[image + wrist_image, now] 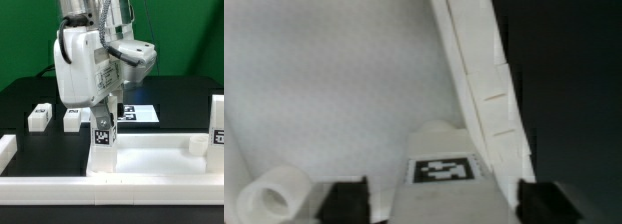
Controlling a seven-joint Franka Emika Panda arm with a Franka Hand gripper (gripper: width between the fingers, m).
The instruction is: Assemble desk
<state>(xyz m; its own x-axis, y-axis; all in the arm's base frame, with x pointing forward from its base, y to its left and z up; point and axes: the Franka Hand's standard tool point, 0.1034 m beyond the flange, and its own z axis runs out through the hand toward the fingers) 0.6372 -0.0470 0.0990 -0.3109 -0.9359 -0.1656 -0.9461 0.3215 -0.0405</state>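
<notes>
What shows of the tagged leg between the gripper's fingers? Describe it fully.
The leg is a white square block, plastic-looking, with a black-and-white tag on one face. It stands upright at a corner of the desk top, beside its raised rim. The gripper straddles it, open, a gap on each side; only the desk top appears to touch it.

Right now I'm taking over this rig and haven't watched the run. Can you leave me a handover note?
Gripper: open, with a finger on each side of the corner leg and gaps showing on both sides.
The corner leg stands upright in the desk top at the exterior view's left.
The right-end leg stands upright; I cannot tell whether it is fastened.
A loose leg and a second loose leg lie on the black table.
Left to do: probably secure the corner leg, then fit both loose ones.
</notes>
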